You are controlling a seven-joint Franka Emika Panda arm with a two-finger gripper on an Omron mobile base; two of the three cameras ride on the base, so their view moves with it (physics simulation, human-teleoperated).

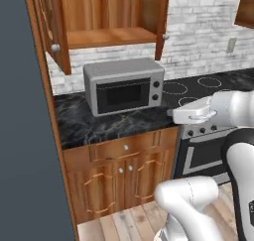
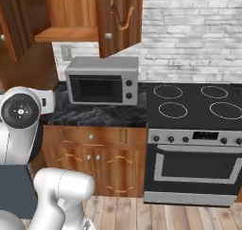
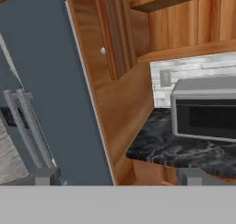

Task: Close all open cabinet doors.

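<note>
While gripper [image 3: 115, 176] gapes, both cabinet doors [image 2: 119, 18] hang open.

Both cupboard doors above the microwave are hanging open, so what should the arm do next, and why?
Probably lift the hand toward the left cabinet door to push it shut: it and the right cabinet door stand wide open above the microwave, and the open fingers sit low, touching neither.

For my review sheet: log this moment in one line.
claw: open, empty | cabinet doors: both open | microwave: on counter
</note>
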